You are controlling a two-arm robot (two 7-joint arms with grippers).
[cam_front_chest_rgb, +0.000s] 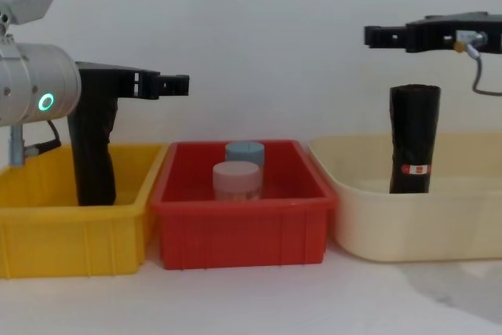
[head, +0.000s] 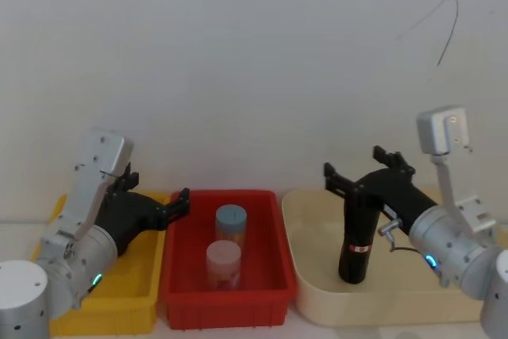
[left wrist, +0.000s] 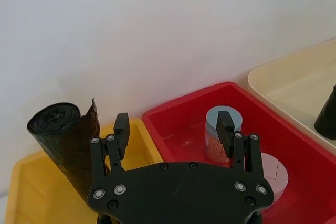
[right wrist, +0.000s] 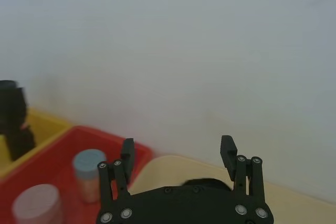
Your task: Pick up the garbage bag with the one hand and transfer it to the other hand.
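Standing upright inside the cream tray (cam_front_chest_rgb: 392, 225) at the right end of the bench, clear of the tray's rims, the garbage bag (cam_front_chest_rgb: 414, 135) is showing its red-and-white label band near its lower end. The right gripper (cam_front_chest_rgb: 375, 35) is hanging just above the roll's top with a gap between them. Its jaws are spread wide and gripping nothing. The left gripper (left wrist: 174, 123) is hovering over the inner edge of the yellow bin (cam_front_chest_rgb: 70, 233), pointing toward the red bin (cam_front_chest_rgb: 235, 233). Its jaws are likewise wide apart and empty, seemingly staying near the middle of the bench to receive the bag. An unlabelled black roll (left wrist: 65, 140) is standing in the yellow bin, and a blue-lidded jar (head: 231, 220) and a pink-lidded jar (head: 223, 260) are sitting in the red bin; none of them is being touched. In the chest view the tray's front wall is hiding the bag's base, and the left gripper's body is covering part of the unlabelled roll. In the right wrist view a dark sliver is peeking out beneath the gripper body, probably the bag's top, though it is too cut off to be sure.
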